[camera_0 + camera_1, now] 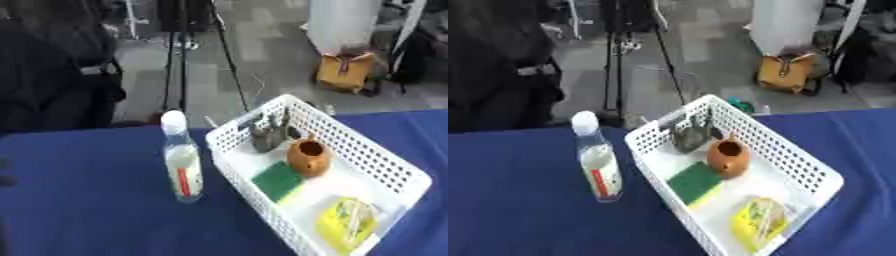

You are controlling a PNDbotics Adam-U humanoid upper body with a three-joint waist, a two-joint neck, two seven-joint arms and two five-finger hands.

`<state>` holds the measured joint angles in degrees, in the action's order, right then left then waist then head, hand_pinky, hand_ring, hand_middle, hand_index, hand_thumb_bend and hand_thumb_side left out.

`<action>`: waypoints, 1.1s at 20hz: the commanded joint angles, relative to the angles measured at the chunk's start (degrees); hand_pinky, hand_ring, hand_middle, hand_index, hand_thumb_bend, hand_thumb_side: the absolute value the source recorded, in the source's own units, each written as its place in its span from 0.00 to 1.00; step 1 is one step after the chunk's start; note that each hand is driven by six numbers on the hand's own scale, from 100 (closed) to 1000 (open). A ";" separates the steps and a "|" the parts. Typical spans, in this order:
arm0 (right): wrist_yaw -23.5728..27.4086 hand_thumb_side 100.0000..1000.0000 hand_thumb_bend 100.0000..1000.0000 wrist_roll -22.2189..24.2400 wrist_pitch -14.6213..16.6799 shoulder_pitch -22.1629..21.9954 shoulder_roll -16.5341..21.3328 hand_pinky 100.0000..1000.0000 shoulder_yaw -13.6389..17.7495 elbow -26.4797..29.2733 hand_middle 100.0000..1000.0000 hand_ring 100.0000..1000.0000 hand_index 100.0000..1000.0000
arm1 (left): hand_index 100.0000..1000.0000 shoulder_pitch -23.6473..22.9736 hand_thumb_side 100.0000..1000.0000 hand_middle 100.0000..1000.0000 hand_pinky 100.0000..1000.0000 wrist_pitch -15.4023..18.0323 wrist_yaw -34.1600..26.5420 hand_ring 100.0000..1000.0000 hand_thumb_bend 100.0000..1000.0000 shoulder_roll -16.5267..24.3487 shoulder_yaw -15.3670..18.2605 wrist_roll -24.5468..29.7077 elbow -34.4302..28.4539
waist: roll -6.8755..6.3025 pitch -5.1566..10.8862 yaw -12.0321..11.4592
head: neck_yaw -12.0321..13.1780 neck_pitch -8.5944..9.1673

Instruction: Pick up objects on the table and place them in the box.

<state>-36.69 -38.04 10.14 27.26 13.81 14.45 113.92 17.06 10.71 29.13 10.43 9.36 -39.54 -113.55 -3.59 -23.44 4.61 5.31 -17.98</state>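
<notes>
A clear plastic bottle (182, 162) with a white cap and a red-marked label stands upright on the blue table, just left of the white lattice basket (378, 161). In the basket lie a dark grey object with upright prongs (267, 134) at the far end, a round orange-brown pot (308, 157), a green sponge (278, 180), and a yellow packet (347, 222) at the near end. Neither of my hands shows over the table. A small dark shape (5, 174) touches the left edge, and I cannot make out what it is.
The blue tablecloth (79, 200) spreads wide to the left of the bottle. Beyond the far table edge are a tripod (179, 55), a dark seated figure (52, 75) at the left, and a tan bag (348, 71) on the floor.
</notes>
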 commanded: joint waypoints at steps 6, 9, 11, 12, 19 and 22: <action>-0.53 0.82 0.00 -0.23 0.08 0.84 0.46 0.60 0.00 0.68 0.61 0.51 0.76 | 0.77 0.37 0.93 0.54 0.31 0.07 0.13 0.46 0.00 0.50 0.04 -0.01 -1.05 | 0.22 1.14 -0.16 | -0.26 0.77; -0.54 0.82 0.00 -0.15 0.14 0.85 0.46 0.60 -0.05 0.68 0.61 0.51 0.77 | 0.92 0.33 1.00 0.72 0.45 0.62 0.22 0.63 0.01 0.55 -0.16 0.69 -1.05 | 0.20 1.16 -0.22 | -0.26 0.77; -0.53 0.82 0.00 -0.10 0.14 0.82 0.46 0.61 -0.06 0.68 0.61 0.51 0.76 | 1.00 0.13 1.00 0.90 0.68 0.08 0.94 0.85 0.04 0.84 -0.46 3.58 -1.05 | 0.17 1.22 -0.27 | -0.19 0.66; -0.54 0.82 0.00 0.03 0.08 0.78 0.45 0.61 -0.08 0.68 0.61 0.51 0.76 | 1.00 0.06 1.00 0.92 0.70 -0.69 1.95 0.87 0.04 1.20 -0.51 6.09 -1.05 | 0.16 1.27 -0.29 | -0.19 0.60; -0.58 0.82 0.00 0.54 -0.16 0.46 0.45 0.61 -0.16 0.68 0.61 0.51 0.76 | 1.00 0.64 0.87 0.97 0.88 -10.59 9.34 0.97 0.00 6.44 -1.00 19.64 -1.05 | -0.30 1.83 -0.22 | 0.19 0.11; -0.54 0.82 0.00 0.65 -0.17 0.29 0.42 0.61 -0.24 0.68 0.61 0.51 0.76 | 1.00 1.18 0.85 0.96 0.87 -13.87 9.79 0.96 0.00 9.53 -2.39 22.03 -1.05 | -0.61 2.12 0.03 | 0.57 -0.06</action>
<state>-36.80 -37.58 9.90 27.18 13.80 14.38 113.92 17.70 -1.74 38.36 17.31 7.37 -18.58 -113.55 -4.36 -22.78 4.68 5.58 -18.05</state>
